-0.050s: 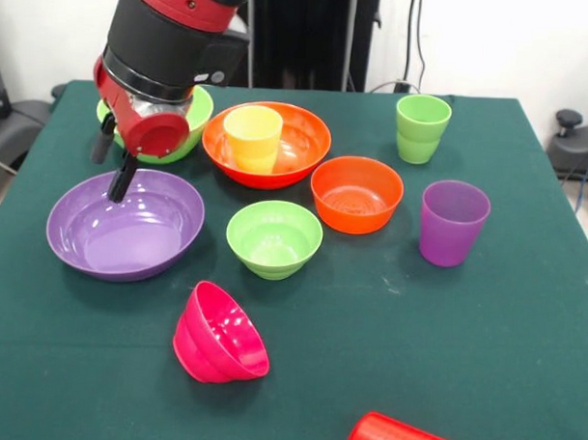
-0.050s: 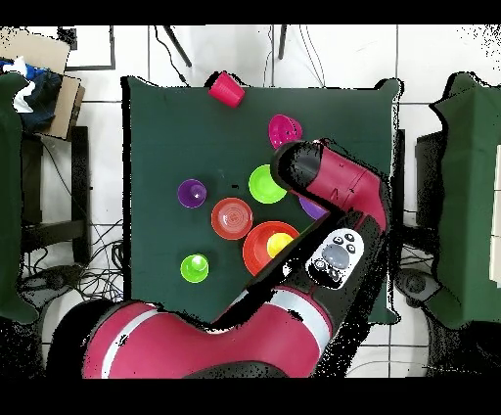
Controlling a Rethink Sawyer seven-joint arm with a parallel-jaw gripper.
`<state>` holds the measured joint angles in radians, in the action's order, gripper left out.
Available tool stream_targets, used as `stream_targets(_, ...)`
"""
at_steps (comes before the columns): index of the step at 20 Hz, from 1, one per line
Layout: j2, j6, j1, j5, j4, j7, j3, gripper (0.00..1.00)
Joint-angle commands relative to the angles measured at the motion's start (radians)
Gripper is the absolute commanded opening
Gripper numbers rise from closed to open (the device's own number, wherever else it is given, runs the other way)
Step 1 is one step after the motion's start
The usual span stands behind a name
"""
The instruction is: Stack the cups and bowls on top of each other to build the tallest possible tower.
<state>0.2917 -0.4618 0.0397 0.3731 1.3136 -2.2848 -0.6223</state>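
My end effector (image 1: pixel 115 165) hangs over the large purple bowl (image 1: pixel 126 224), beside the yellow cup (image 1: pixel 252 137); it is open. The bowl looks light, stiff and slippery, so I should take its rim.

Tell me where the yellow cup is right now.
The yellow cup stands upright inside the large orange bowl, left of centre in the front view, with the small orange bowl to its right.
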Motion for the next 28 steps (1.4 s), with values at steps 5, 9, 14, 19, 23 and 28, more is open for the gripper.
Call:
stream_targets(5, -0.062, 0.115, 0.007, -0.06, 0.052, -0.068, 0.153, 1.0)
stream_targets(9, -0.09, 0.175, 0.025, -0.055, 0.05, -0.072, 0.179, 1.0)
stream_targets(14, -0.106, 0.222, 0.032, -0.054, 0.053, -0.076, 0.19, 1.0)
stream_targets(19, -0.116, 0.226, 0.033, -0.044, 0.048, -0.079, 0.19, 1.0)
stream_targets(23, -0.114, 0.206, 0.026, -0.031, 0.045, -0.087, 0.185, 1.0)
stream_targets(28, -0.102, 0.163, 0.007, -0.012, 0.043, -0.107, 0.176, 1.0)
